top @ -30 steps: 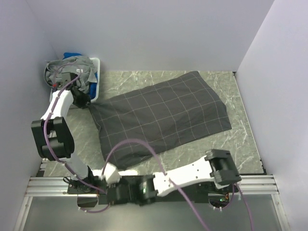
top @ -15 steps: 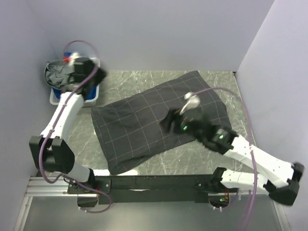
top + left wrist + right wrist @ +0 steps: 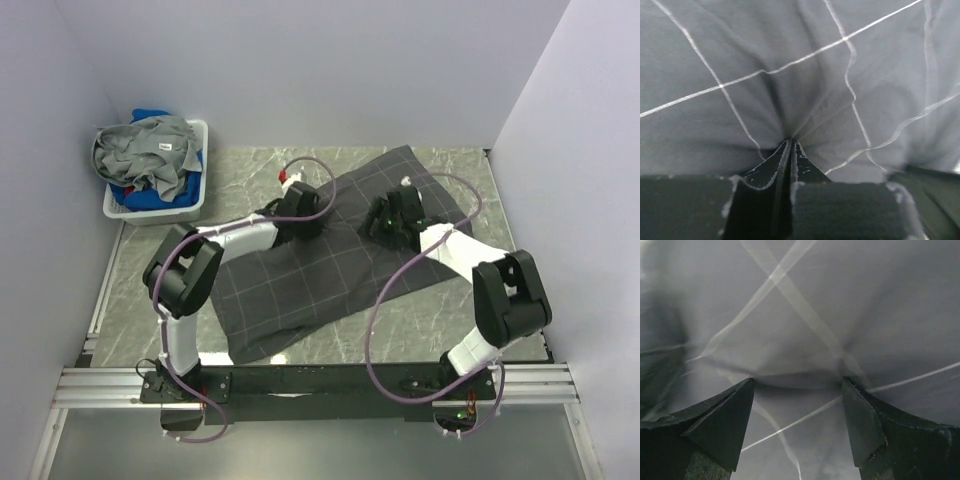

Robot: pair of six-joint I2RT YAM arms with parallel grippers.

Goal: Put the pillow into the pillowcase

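Two arms reach out over a grey marbled counter. Most of that counter is taken up by the pillowcase, a dark charcoal sleeve with thin light grid lines. It lies slantwise, its near-left corner toward the arm bases and its far-right corner close to the far edge of the counter. We cannot see the pillow, and whether it is inside the fabric we cannot tell. The left arm stretches across the left part of the pillowcase and the right arm bends in from the right side. Both wrists sit over the far half of the fabric, near each other but apart. At the far left corner of the counter, close to the left end of the pillowcase, stands a white bin heaped with grey clothing over blue cloth. The left claw is closed tight, its two tips pressed together on a small pinch of the pillowcase, with creases fanning out from that spot. The right claw is spread wide, its dark fingers set down on the pillowcase with a low ridge of cloth between them, gripping nothing.
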